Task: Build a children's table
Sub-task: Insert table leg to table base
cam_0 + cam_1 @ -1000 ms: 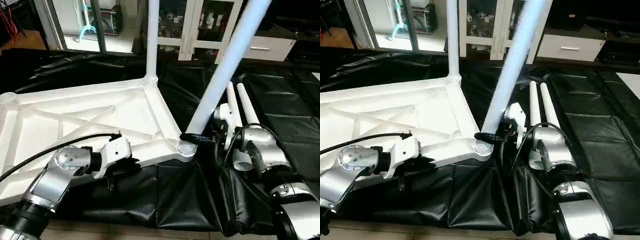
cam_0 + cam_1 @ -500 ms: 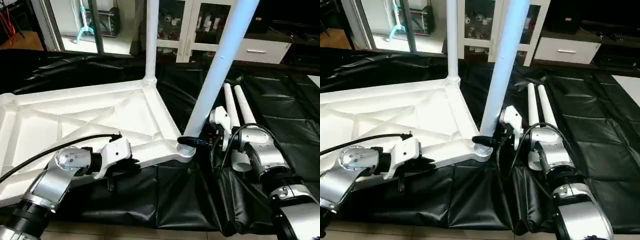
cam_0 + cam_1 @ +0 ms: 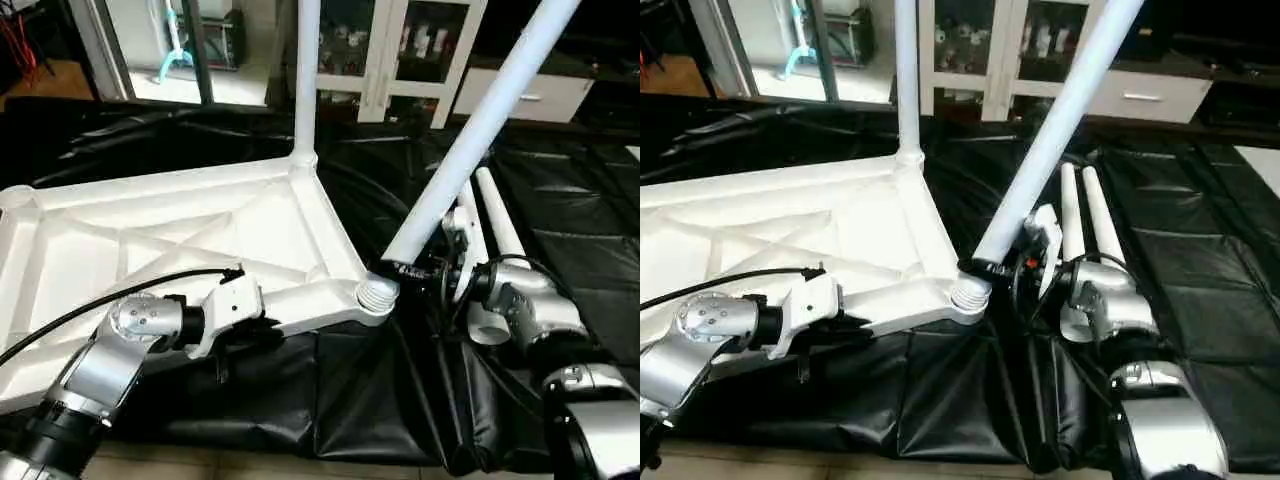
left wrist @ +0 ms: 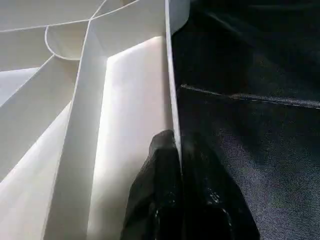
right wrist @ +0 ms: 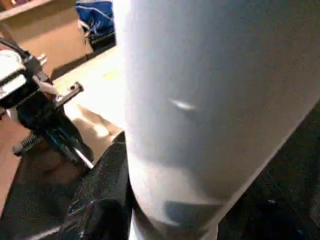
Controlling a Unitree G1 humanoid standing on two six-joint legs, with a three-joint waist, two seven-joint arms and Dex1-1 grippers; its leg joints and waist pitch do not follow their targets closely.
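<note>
The white tabletop (image 3: 180, 225) lies underside up at left, one leg (image 3: 305, 70) upright in its far corner, another leg (image 3: 480, 125) tilted right above the near-right socket (image 3: 377, 293), two legs (image 3: 490, 215) lying right.

A lived-in home room: black plastic sheeting (image 3: 560, 250) covers the floor, backed by a white glass-door cabinet (image 3: 400, 50) of small items, a white drawer unit (image 3: 520, 95) and a glass door (image 3: 160, 50).

Both eye views look forward and down, sharing the tabletop (image 3: 200, 230). Each wrist view sits very close: left on the tabletop's rim, right on a leg (image 5: 210, 100).
</note>
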